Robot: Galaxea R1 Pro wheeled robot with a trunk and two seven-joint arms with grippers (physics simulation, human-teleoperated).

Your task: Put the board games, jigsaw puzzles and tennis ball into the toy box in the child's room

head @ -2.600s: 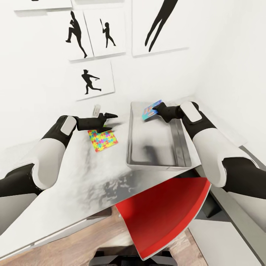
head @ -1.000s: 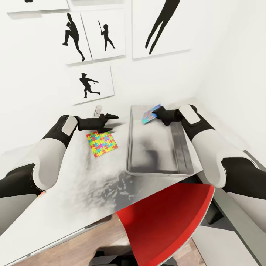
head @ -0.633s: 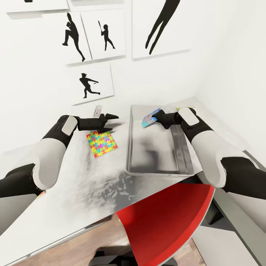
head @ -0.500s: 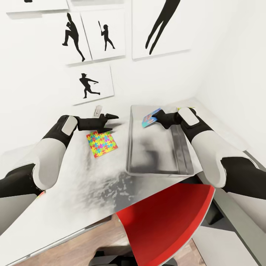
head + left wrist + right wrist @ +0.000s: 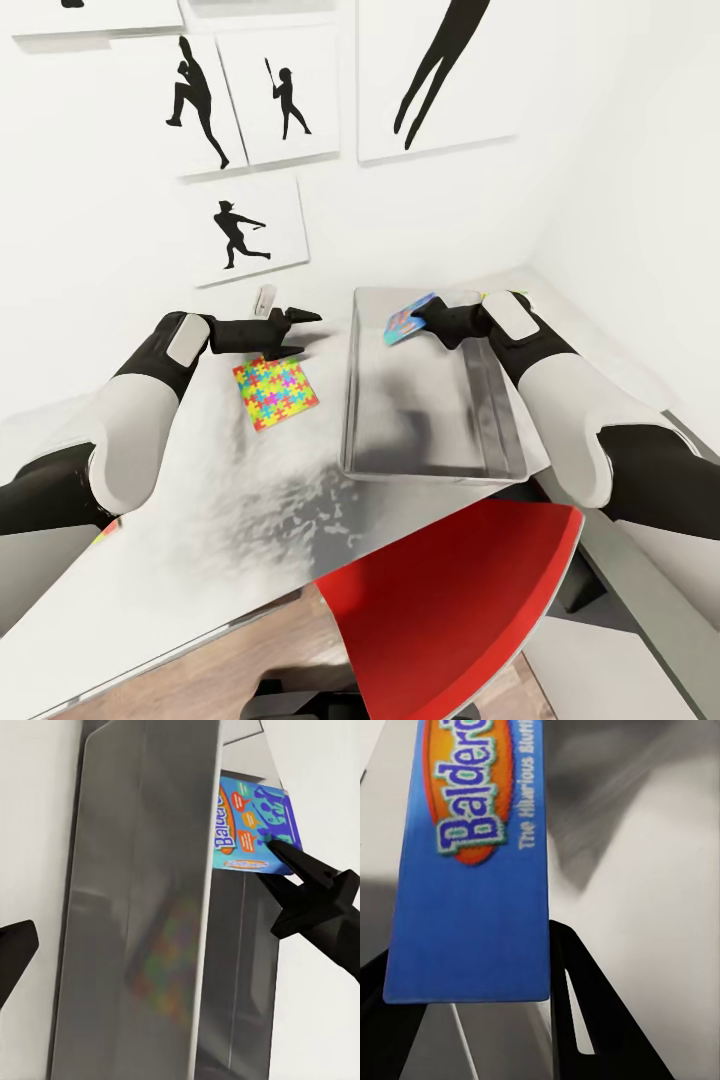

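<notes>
Blue board game [image 5: 408, 319] — pinched in the right gripper [image 5: 424, 320], above the toy box's [image 5: 480, 405] far end.
Left gripper [image 5: 297, 330] hangs parted, empty, above the jigsaw puzzle [image 5: 275, 390] on the table [image 5: 200, 520].

White-shelled arms, black joints — black two-fingered left claw [image 5: 296, 330] and right claw [image 5: 424, 318].

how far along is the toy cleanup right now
Nothing lies in the toy box yet. In hand: the right gripper holds the blue board game above the box's far end, not yet released. Left to do: one jigsaw puzzle lies on the table near the open left gripper.
</notes>
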